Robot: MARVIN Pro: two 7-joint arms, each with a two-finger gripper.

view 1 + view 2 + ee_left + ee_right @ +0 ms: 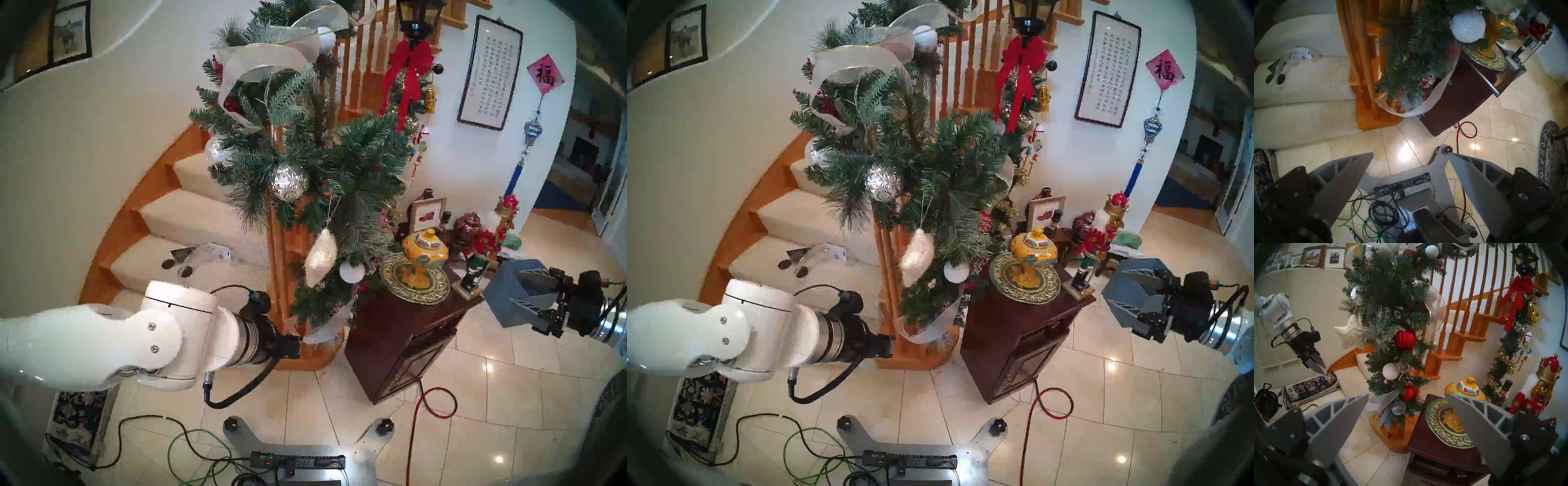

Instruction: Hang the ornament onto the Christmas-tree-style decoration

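Where carpeted stairs [190, 217] curve — glossy floor tiles [475, 390]

The scene is evenly lit by soft, diffuse indoor light, with small bright ceiling-light reflections thrown on the glossy floor tiles [488, 368] and a larger glare patch seen in the left wrist view. Strong fisheye bending and a dark vignetted rim are noted in all four views, and straight lines are curved toward the edges. The left wrist picture is dimmer and softer, the white glittery ball [1468, 25] is rendered slightly blurred, and the garland [305, 163] is shaded in its depths.
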